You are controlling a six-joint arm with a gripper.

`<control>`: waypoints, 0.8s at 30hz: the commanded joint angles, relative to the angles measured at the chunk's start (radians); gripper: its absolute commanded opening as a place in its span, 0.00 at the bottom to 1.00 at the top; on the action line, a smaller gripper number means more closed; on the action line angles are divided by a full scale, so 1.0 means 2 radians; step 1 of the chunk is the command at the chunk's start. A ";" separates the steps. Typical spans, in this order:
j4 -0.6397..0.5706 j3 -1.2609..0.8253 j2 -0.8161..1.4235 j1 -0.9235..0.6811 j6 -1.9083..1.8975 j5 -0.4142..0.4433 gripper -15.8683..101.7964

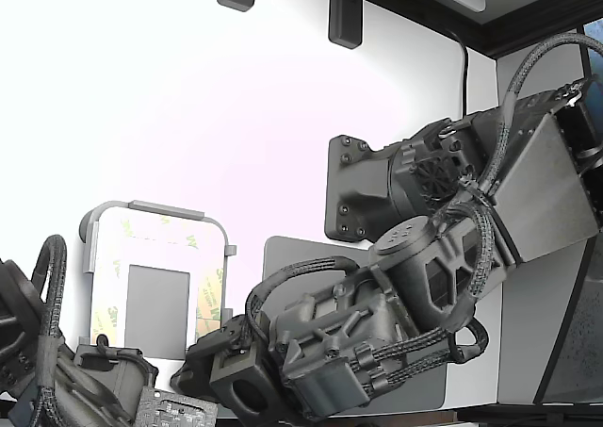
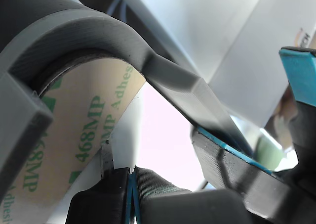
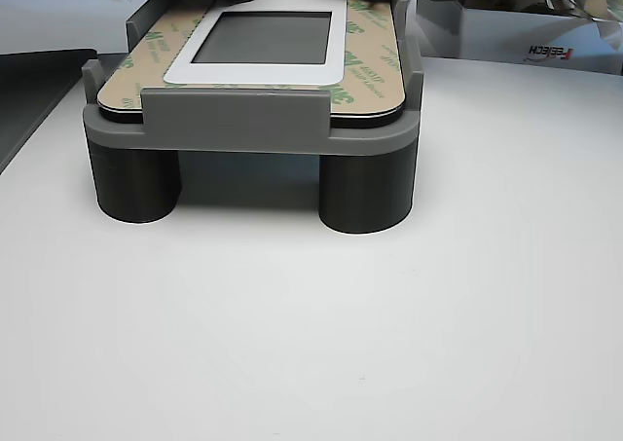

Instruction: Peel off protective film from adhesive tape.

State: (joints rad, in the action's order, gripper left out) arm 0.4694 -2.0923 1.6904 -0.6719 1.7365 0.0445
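Note:
The adhesive tape, faced with pale yellow protective film (image 1: 209, 295) printed in green, frames a grey rectangle (image 1: 157, 309) on the white plate (image 1: 155, 257), which sits in a grey fixture (image 1: 155, 208). My gripper (image 1: 193, 370) is at the plate's near right corner in the exterior view. In the wrist view, the film (image 2: 74, 135) curves under the fixture rim (image 2: 173, 75). My gripper (image 2: 132, 184) is shut, its blue pads pinched on a pale edge at that corner. The other view shows film strips (image 3: 365, 61) lying flat along both sides.
A second arm (image 1: 57, 370) reaches in at the exterior view's lower left, its blue-padded finger (image 2: 296, 70) close by. A grey mat (image 1: 283, 253) lies under my arm. The fixture stands on dark legs (image 3: 365, 193). A white box (image 3: 516, 32) sits behind.

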 commanded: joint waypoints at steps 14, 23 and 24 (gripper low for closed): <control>0.003 0.016 0.017 0.002 -0.008 -0.001 0.04; 0.005 0.015 0.022 0.001 -0.008 0.000 0.04; 0.005 0.014 0.023 0.001 -0.008 0.001 0.04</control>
State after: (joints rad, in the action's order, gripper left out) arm 0.4832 -2.0893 1.6997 -0.6765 1.7211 0.0445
